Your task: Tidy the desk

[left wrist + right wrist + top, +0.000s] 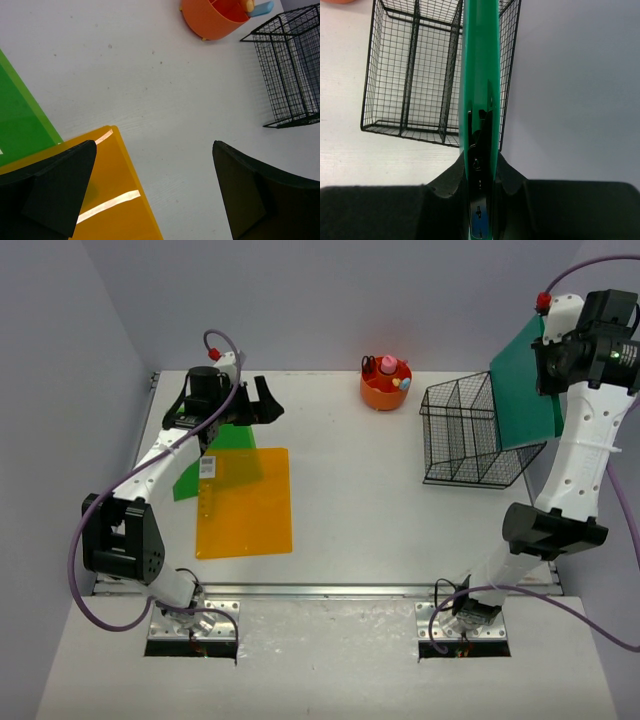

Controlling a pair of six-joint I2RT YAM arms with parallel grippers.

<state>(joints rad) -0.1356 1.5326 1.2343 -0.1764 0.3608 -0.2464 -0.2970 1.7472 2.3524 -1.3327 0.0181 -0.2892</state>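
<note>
The right gripper (480,167) is clamped on one edge of a stiff teal-green plastic sheet (479,75), holding it edge-on over the right end of the black wire divider basket (410,75), apparently to drop it into a slot. The left gripper (152,147) hangs wide apart and empty above a translucent orange plastic sheet (115,210) overlapping a bright green sheet (20,125) on the left of the white desk (165,90), probably ready to take the teal sheet from the right gripper.

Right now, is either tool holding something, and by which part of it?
The right tool grips the teal green sheet by one edge, above the wire basket. The left tool is open and holds nothing.
</note>
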